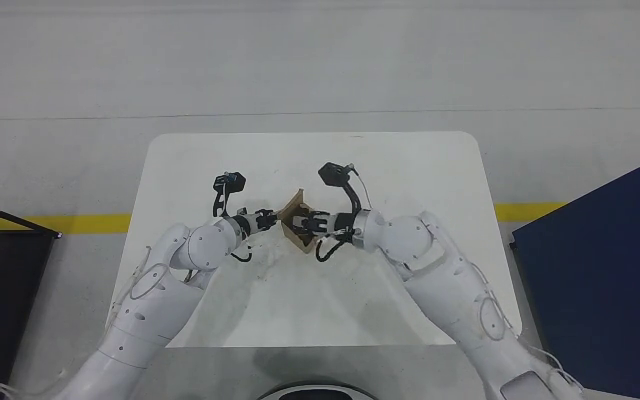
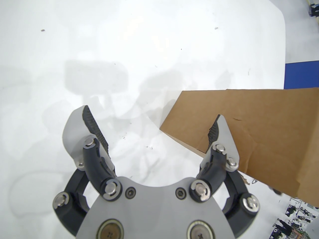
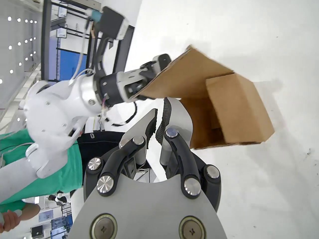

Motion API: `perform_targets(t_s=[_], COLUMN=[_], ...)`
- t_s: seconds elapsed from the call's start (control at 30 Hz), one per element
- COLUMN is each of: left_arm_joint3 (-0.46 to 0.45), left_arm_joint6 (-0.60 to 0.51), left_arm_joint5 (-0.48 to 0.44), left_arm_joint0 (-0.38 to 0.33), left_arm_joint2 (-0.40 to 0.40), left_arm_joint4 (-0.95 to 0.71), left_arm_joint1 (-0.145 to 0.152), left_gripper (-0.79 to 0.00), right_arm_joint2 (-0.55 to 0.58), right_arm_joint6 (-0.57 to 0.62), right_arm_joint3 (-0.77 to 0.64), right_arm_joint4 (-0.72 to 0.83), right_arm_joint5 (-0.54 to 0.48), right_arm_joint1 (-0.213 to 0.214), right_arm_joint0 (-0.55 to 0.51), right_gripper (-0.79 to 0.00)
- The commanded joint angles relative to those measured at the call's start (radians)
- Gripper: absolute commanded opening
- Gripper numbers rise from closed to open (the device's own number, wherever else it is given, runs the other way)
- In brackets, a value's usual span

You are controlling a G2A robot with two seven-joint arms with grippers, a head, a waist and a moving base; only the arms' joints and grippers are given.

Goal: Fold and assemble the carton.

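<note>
Here the brown cardboard carton (image 1: 296,222) is set in the middle of the white table (image 1: 400,180). The left gripper (image 2: 152,111) is spread wide beside it; the right gripper (image 3: 160,105) is squeezed together.

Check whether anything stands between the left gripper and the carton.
Nothing visible does. The open left gripper is right at the carton, one finger in front of its brown panel, bare white table between its fingers.

We saw the brown carton (image 1: 295,222) near the middle of the white tabletop (image 1: 420,180), with our left hand (image 1: 266,218) and right hand (image 1: 314,224) flanking it closely.
</note>
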Motion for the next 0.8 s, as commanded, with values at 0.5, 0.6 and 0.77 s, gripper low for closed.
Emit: perform_targets(t_s=[0.5, 0.6, 0.77], left_arm_joint3=[0.000, 0.000, 0.000], left_arm_joint6=[0.000, 0.000, 0.000], left_arm_joint5=[0.000, 0.000, 0.000], left_arm_joint0=[0.000, 0.000, 0.000], left_arm_joint2=[0.000, 0.000, 0.000], left_arm_joint4=[0.000, 0.000, 0.000], left_arm_joint1=[0.000, 0.000, 0.000], left_gripper=[0.000, 0.000, 0.000], right_arm_joint2=[-0.097, -0.110, -0.119], right_arm_joint6=[0.014, 0.009, 0.007], right_arm_joint3=[0.246, 0.283, 0.319], right_arm_joint4=[0.063, 0.076, 0.084], right_arm_joint5=[0.025, 0.025, 0.025], right_arm_joint1=[-0.028, -0.035, -0.040], right_arm_joint0=[0.115, 0.135, 0.153], right_gripper=[-0.785, -0.785, -0.785])
